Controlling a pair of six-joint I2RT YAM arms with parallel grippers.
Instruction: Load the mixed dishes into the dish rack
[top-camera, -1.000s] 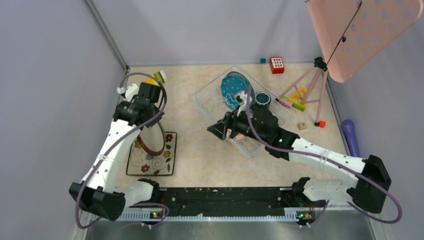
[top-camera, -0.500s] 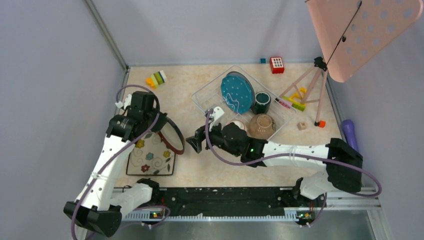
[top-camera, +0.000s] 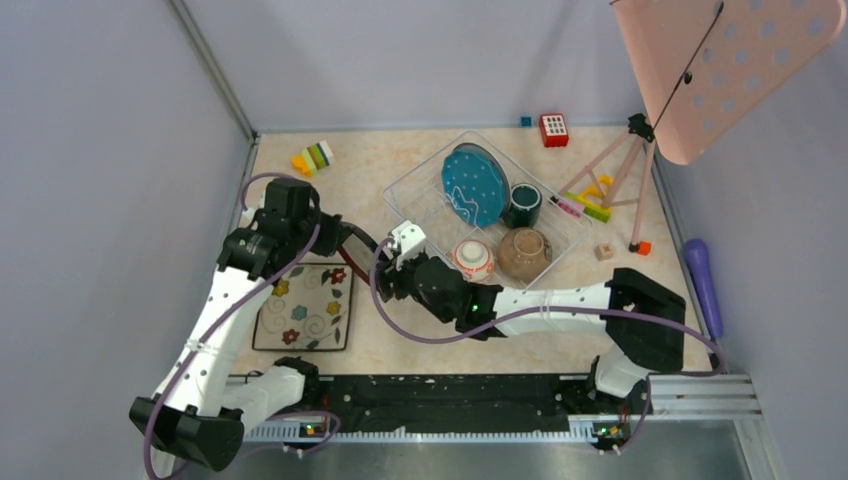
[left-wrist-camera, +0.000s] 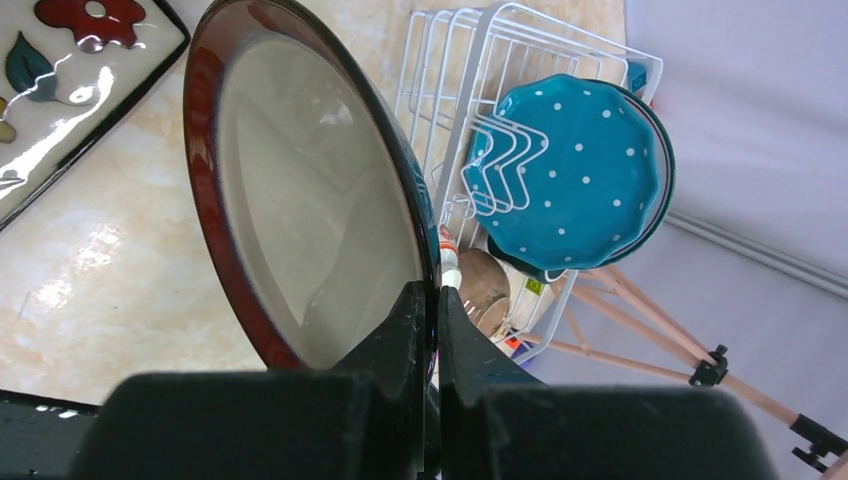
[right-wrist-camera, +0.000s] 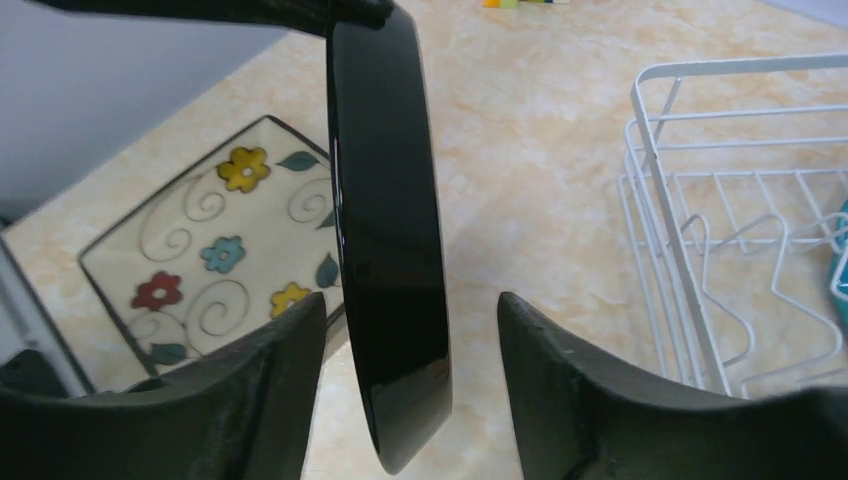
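Left of centre in your top view, the red-rimmed round plate (left-wrist-camera: 310, 200) is up between your two claws, just left of the dish rack (top-camera: 425, 200) and near the square leaf-patterned plate (top-camera: 305, 310). It stands on edge, its rim running top to bottom in your right wrist view. Your left gripper (left-wrist-camera: 428, 300) is clenched on its rim. Your right gripper (right-wrist-camera: 405, 315) gapes wide, one finger either side of the lower edge.
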